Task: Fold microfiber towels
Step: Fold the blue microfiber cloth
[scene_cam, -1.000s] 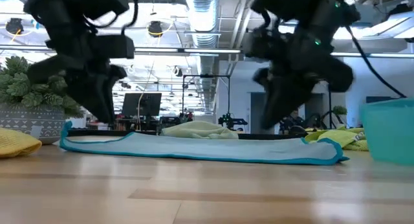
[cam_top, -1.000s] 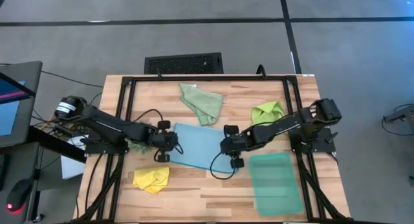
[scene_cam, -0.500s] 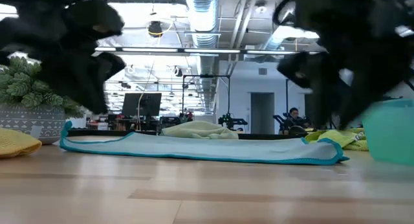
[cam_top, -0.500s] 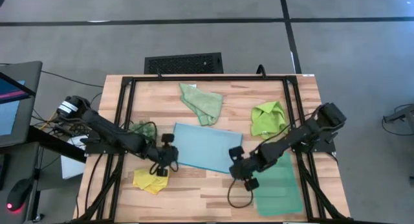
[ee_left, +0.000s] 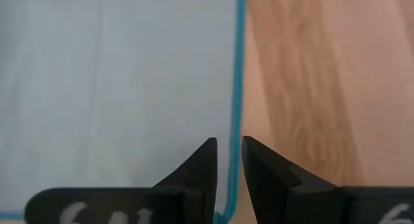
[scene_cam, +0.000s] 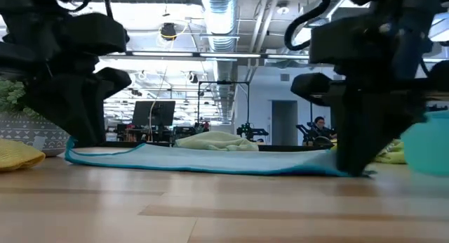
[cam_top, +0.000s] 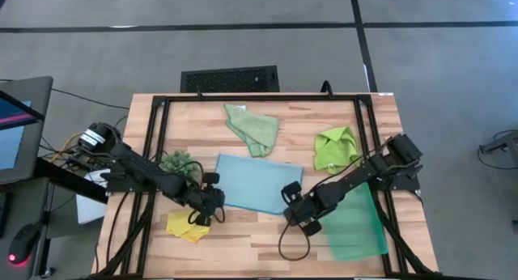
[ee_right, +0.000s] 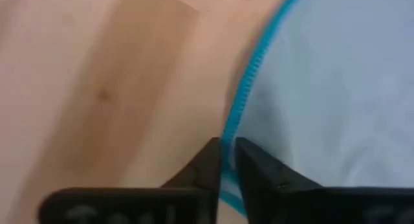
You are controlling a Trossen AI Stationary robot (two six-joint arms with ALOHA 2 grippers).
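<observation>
The light blue towel [cam_top: 257, 183] lies spread flat near the middle of the wooden tabletop [cam_top: 267, 248], a smooth pale rectangle with a darker teal stitched hem running round its edge; in the low view it shows as a thin, slightly rippled sheet [scene_cam: 210, 159] with the hem lifting a little at both ends. The left end effector [cam_top: 207, 213] sits at the towel's 8 o'clock corner, its fingers nearly together and pinching the teal hem, which the left wrist view shows running between the two dark fingertips [ee_left: 206, 160]. The right end effector [cam_top: 296, 215] is at the 4 o'clock corner, its fingers likewise drawn close on the hem there, the edge passing between its tips in the right wrist view. At about 12 o'clock from the blue towel lies the pale sage green towel [cam_top: 252, 128], loosely crumpled into a rough triangle with soft folds. At about 2 o'clock is the lime green towel [cam_top: 335, 147], bunched and creased, bright in colour. The yellow towel [cam_top: 184, 226] lies at about 8 o'clock, a small rumpled heap just beside the left end effector and partly under it. A dark-green fuzzy clump [cam_top: 176, 162] rests at 9 o'clock, near the left arm. A teal tray [cam_top: 358, 223] sits at about 4 o'clock, beneath the right arm, at the tabletop's right side.
</observation>
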